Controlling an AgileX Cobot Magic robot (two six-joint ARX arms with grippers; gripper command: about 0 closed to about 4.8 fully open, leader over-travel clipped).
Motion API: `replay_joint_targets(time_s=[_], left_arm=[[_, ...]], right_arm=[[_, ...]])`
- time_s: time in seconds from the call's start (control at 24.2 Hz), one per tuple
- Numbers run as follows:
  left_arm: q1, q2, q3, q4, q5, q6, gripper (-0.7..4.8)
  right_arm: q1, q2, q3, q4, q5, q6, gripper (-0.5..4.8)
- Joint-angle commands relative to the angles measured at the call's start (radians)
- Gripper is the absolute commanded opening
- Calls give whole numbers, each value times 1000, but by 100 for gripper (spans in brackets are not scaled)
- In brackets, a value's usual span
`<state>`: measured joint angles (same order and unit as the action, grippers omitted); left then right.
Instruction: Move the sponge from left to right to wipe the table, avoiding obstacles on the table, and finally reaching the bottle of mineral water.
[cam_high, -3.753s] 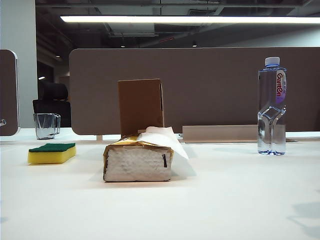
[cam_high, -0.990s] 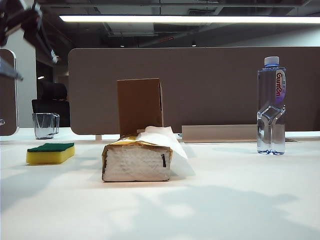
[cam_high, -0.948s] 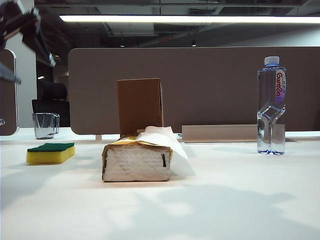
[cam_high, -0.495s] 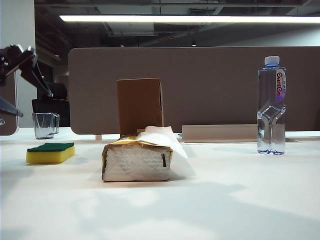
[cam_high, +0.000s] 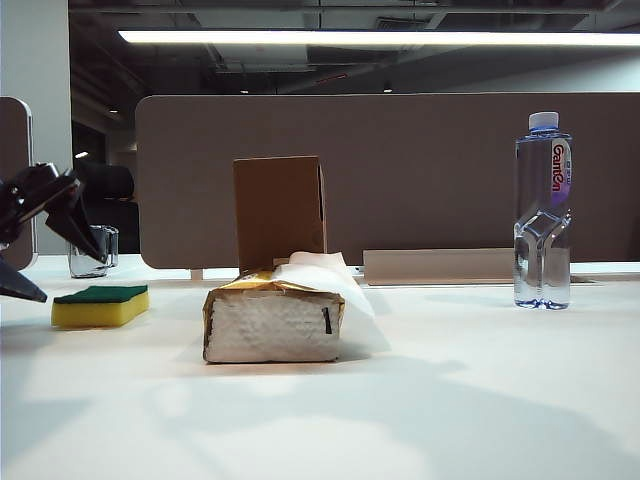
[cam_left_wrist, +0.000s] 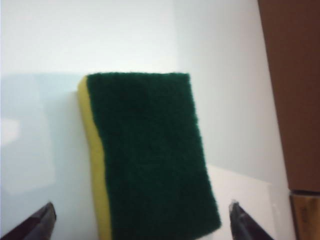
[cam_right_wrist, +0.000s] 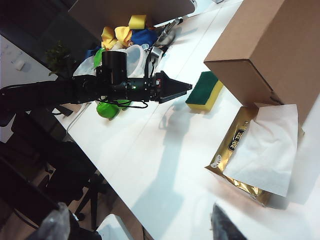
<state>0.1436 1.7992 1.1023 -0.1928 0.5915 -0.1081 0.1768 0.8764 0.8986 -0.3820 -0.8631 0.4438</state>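
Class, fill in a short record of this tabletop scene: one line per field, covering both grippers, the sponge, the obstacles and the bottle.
left gripper: open, hovering above the sponge, not touching it
right gripper: open, high above the table, holding nothing
sponge: flat at the table's left, green face up
tissue pack: centre, a tissue sticking out
cardboard box: upright behind the tissue pack
bottle of mineral water: upright, far right, capped

Left gripper (cam_high: 35, 255) sits at the far left edge of the exterior view, jaws spread wide, fingertips (cam_left_wrist: 37, 225) pointing downward. Right gripper (cam_right_wrist: 137, 225): only two blurred fingertips visible at the lower edge of the right wrist view, apparently spread wide.
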Motion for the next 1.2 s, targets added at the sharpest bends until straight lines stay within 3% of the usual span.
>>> replay_joint_targets(time_s=[0.04,0.37,1.03,1.2], left_arm=[[-1,13,25,33,-27,8,479],[-51,111,163,-46,-50,30,479],[-63,140,164,-46,-124,56,479],[-69,153,164,-53,-117,56,440]], right_arm=[[0,2,4,13,12,-7,365],[0,10,4,12,12,-7,365],[0,11,4,12,12,-6,365],[0,11,4,12,13,-6,365]])
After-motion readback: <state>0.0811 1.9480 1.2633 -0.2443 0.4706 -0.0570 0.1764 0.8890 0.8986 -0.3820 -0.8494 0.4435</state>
